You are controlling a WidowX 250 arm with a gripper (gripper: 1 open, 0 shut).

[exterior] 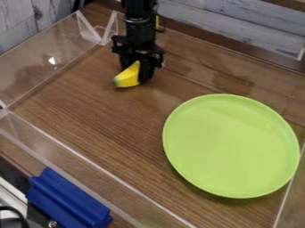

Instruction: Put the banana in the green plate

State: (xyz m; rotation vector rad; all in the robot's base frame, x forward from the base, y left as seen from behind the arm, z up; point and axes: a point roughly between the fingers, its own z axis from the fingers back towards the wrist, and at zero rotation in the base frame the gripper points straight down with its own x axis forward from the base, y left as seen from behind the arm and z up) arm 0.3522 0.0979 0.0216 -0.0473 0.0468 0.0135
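The small yellow banana (127,78) lies on the wooden table at the upper left of the camera view. My black gripper (137,72) points straight down over it. Its fingers stand on either side of the fruit and are shut on it, low at the table top. Part of the banana is hidden behind the fingers. The large lime-green plate (233,147) lies flat to the lower right, apart from the banana, with nothing on it.
Clear plastic walls (36,67) fence the wooden table on the left, front and back. A blue object (66,207) sits outside the wall at the bottom left. A light plank wall runs along the back.
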